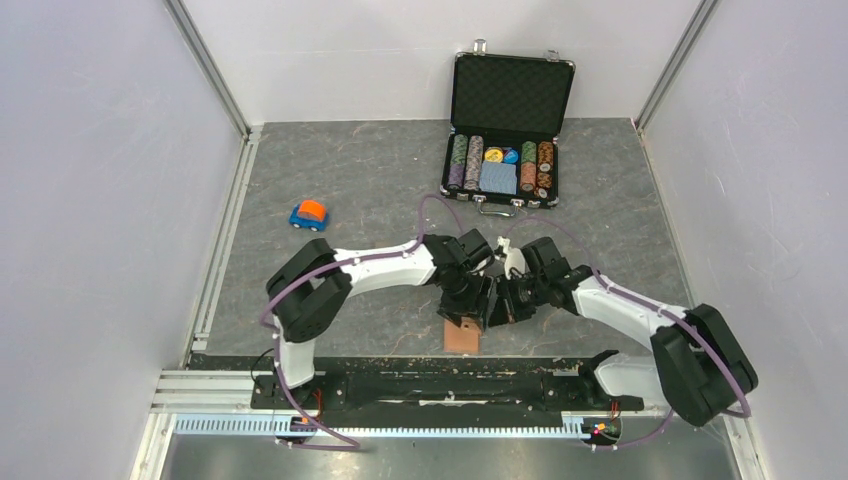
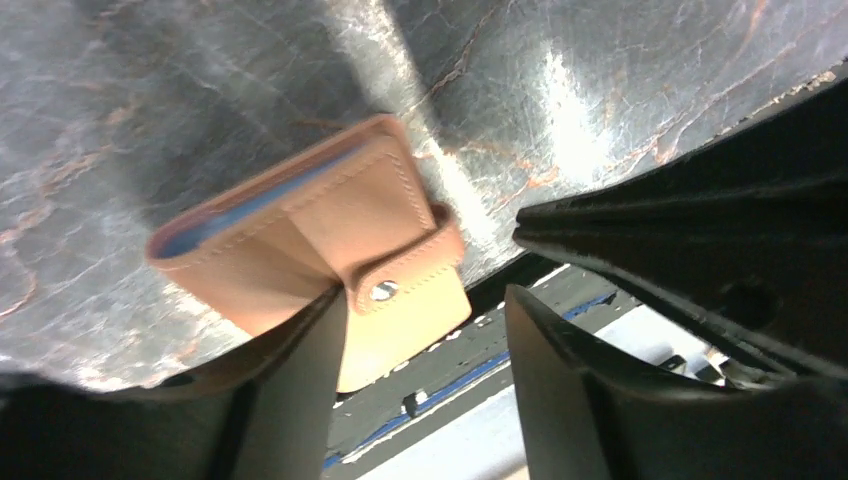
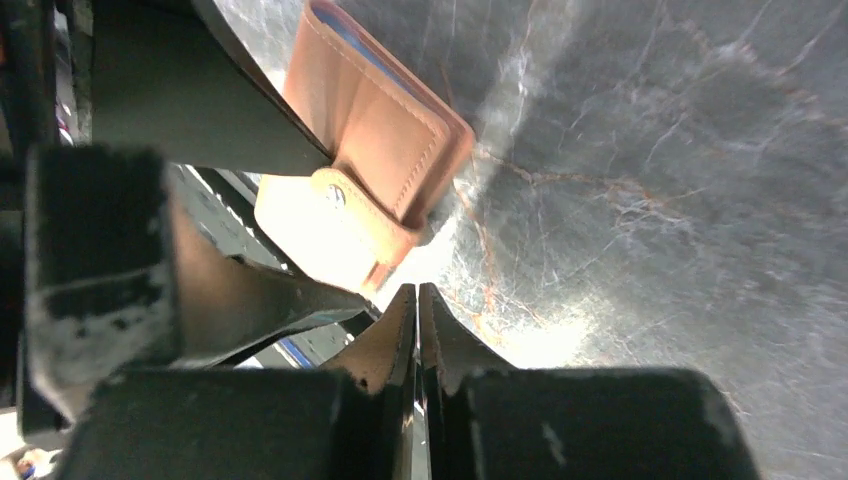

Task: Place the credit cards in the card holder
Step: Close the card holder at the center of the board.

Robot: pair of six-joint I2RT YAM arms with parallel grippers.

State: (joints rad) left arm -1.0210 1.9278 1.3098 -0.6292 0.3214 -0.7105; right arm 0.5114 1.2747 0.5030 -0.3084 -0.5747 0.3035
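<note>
At the near edge of the table (image 1: 350,180): card holder (image 2: 300,220) lies snapped shut. Left gripper (image 2: 428,298) fingers apart, one touching the holder's edge, nothing clamped. Right gripper (image 3: 417,310) fingers pressed together; card between them, cannot tell. No credit cards visible. Judgement: pin the holder body, peel the tab (image 2: 410,290) off first. Farther back: toy car (image 1: 310,214), poker-chip case (image 1: 505,125).

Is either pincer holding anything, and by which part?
Nothing is gripped. The left pincer is open, straddling the card holder at its snap tab; the right pincer is shut, nothing visible between.
</note>
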